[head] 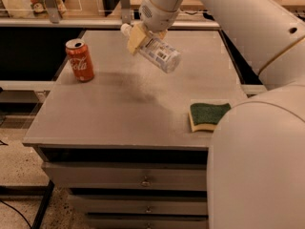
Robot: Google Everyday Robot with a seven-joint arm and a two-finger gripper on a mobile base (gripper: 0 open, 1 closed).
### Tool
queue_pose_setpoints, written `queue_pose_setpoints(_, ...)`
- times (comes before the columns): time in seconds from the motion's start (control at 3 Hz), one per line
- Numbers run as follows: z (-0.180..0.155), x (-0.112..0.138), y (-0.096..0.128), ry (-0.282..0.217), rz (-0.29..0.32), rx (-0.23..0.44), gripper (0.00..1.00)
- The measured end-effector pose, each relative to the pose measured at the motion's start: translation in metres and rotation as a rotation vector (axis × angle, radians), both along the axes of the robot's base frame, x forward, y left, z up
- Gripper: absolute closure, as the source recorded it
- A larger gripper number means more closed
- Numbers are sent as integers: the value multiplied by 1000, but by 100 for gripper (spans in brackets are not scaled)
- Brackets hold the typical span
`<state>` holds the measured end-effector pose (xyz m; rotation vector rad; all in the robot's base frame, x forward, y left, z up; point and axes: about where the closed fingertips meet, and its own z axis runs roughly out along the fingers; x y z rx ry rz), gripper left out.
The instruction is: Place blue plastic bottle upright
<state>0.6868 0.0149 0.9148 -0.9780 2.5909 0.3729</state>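
The blue plastic bottle (159,54) is a clear ribbed bottle with a white label and a white cap at its upper left end. It hangs tilted in the air above the grey table (124,109), bottom end pointing down to the right. My gripper (141,36) is shut on the bottle near its neck, with a tan fingertip (135,40) showing on the near side. The white arm comes in from the upper right. The bottle's shadow falls on the table below it.
A red Coca-Cola can (80,60) stands upright at the table's left. A green and yellow sponge (207,117) lies at the front right. The table has drawers (143,180) under its front edge. Shelves and clutter lie behind the table.
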Motion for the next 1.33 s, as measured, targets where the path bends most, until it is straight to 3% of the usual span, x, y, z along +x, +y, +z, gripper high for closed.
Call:
queue_pose_setpoints(0.33, 30, -13, -12, -55, -23, 93, 100)
queue_pose_setpoints(0.67, 19, -32, -11, -80, 15, 231, 100)
queue_pose_setpoints(1.0, -11, -63, 7, -97, 109, 423, 100)
queue_pose_setpoints(1.33, 9, -68, 7, -192, 131, 514, 100)
